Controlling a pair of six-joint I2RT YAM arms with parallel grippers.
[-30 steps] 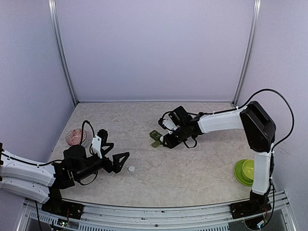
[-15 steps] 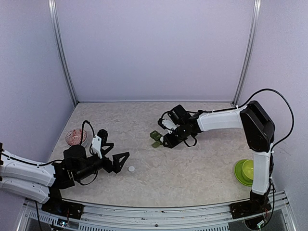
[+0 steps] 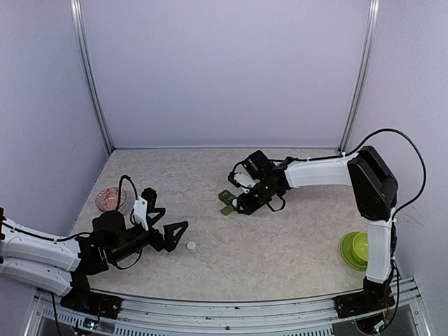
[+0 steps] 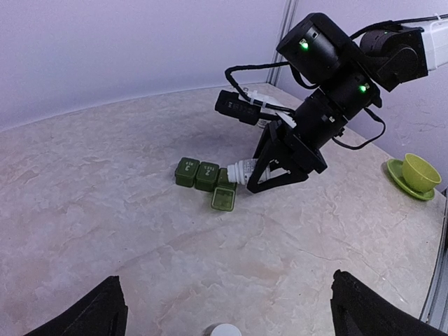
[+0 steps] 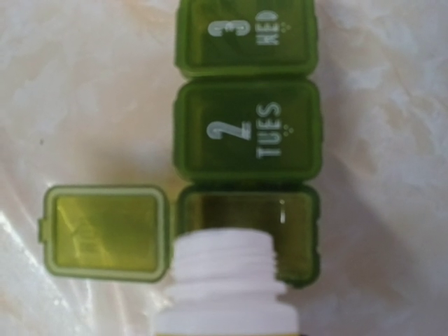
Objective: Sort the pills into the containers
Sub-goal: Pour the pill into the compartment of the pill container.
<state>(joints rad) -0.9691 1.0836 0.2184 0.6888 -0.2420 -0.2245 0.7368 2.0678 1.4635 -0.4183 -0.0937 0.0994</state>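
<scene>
Right arm (image 3: 318,172) has crept a hair leftward, but its jaws have stayed put at the pill box (image 3: 225,200); left arm (image 3: 42,255) hasn't budged.

Pink dish (image 3: 110,199) sits by the left edge, contents too small to tell. Left jaws are apart and empty near the front edge, with a white cap (image 3: 191,246) just beside them. Pill box is mid-bench: TUES and WED lids shut, end compartment open and looking empty. Right jaws are clamped on the bottle (image 5: 225,280), its mouth at that compartment. Green cup (image 3: 360,245) is by the right edge.

No pills sorted yet, I'd say.
</scene>
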